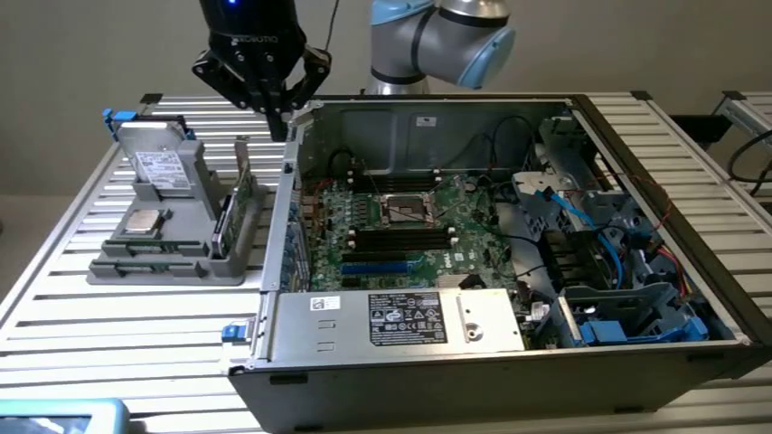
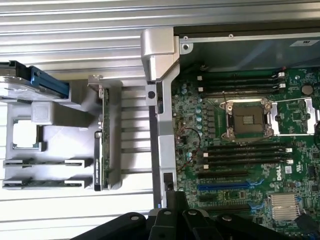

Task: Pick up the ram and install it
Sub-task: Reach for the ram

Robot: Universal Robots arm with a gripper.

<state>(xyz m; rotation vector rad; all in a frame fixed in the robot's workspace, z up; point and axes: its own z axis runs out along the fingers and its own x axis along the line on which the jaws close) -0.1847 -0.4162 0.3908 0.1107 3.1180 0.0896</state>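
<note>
A black gripper (image 1: 282,116) and a pale-blue-and-silver arm (image 1: 440,32) stand out against a silver table (image 1: 121,316) striped with parallel slats. The ram (image 1: 248,206) is dark green, set off by a matte grey tray (image 1: 157,262). Inside the dark grey computer case (image 1: 483,389), the motherboard (image 1: 471,244) is green, crossed by black slots and one bright blue slot (image 1: 380,268). A plastic bracket (image 1: 634,330) is vivid blue. A white label (image 1: 404,318) carries black print.
</note>
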